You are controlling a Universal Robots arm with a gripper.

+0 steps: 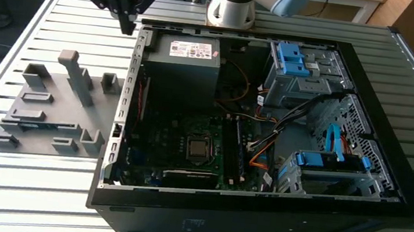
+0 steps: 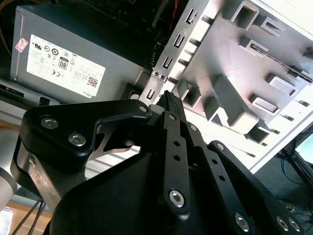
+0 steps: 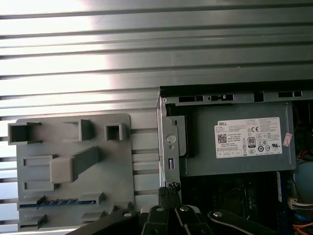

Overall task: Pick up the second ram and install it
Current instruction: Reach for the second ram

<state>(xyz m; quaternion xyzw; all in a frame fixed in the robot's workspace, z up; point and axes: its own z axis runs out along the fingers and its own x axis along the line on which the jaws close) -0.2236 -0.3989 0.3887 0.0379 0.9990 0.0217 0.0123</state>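
The second ram is a thin blue-green strip lying in a slot of the grey holder plate, between low grey blocks. My black gripper hangs high above the table at the far corner of the open computer case, well away from the plate and its tall post. In both wrist views the fingers taper together to one tip with nothing between them. The motherboard lies open inside the case, with long slots beside the processor socket.
A grey power supply fills the case's far corner beneath the gripper. Blue drive cages and loose cables crowd the case toward the exterior view's right. The arm's base stands behind the case on the slatted metal table.
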